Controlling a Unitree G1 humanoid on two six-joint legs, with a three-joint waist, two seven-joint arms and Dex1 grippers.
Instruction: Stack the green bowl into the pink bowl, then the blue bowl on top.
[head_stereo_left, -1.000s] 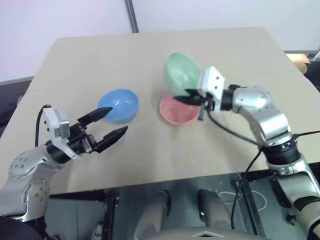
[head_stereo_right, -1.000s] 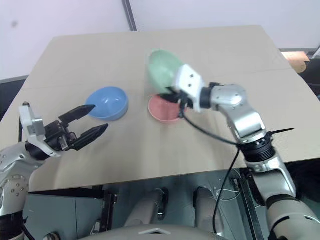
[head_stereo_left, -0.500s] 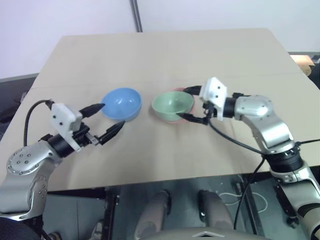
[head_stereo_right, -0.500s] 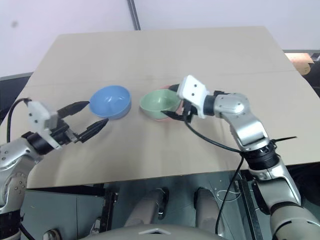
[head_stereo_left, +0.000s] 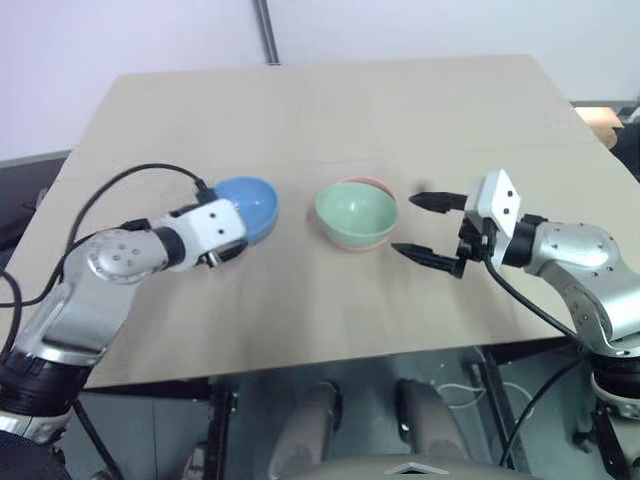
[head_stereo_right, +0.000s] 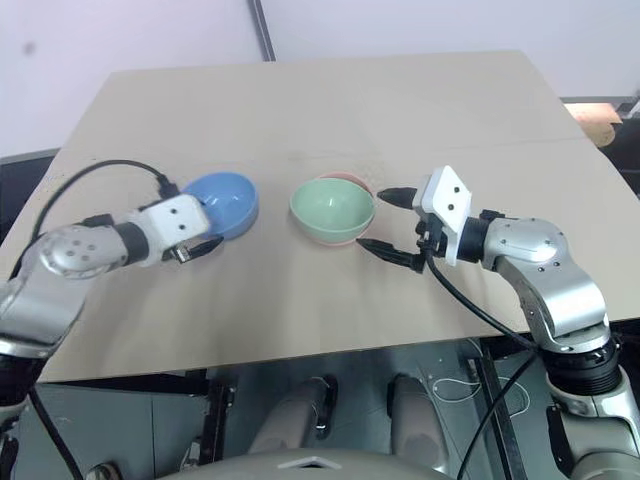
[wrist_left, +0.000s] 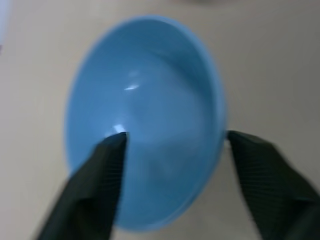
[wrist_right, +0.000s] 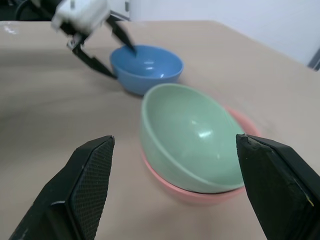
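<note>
astride the blue bowl (wrist_left: 145, 125) rim: left claw (wrist_left: 175, 145).

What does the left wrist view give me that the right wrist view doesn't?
Left wrist view: a close look down into the blue bowl, with the left gripper open, one finger inside the rim and one outside. Right wrist view: the green bowl nested in the pink bowl, framed by the open right gripper. Both: the blue bowl with the left gripper at it.

The green bowl (head_stereo_left: 356, 208) is pale mint and plain, the pink bowl (wrist_right: 239, 122) salmon. The blue bowl (wrist_left: 145, 120) is plain sky-blue; the table (head_stereo_left: 330, 110) is beige.
</note>
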